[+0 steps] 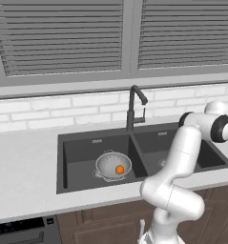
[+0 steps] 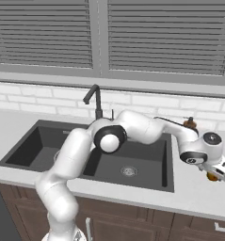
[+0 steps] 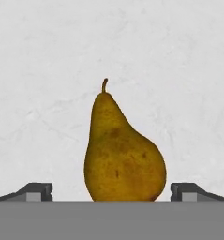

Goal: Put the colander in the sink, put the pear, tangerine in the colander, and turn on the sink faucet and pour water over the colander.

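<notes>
The silvery colander stands in the left basin of the dark double sink, and the orange tangerine lies inside it. The black sink faucet rises behind the divider, its spout angled to the right. My arm reaches far right over the counter beside the sink. There the olive-brown pear lies on the white counter, stem pointing away from the hand. My gripper is open and straddles the pear's fat end, with a gap on each side between the fingertips and the fruit. The pear peeks out under the hand.
A small soap dispenser with a brown top stands on the counter behind the hand, near the tiled wall. The right basin lies under my forearm. A shuttered window runs above the backsplash. Counter stretches to the left of the sink.
</notes>
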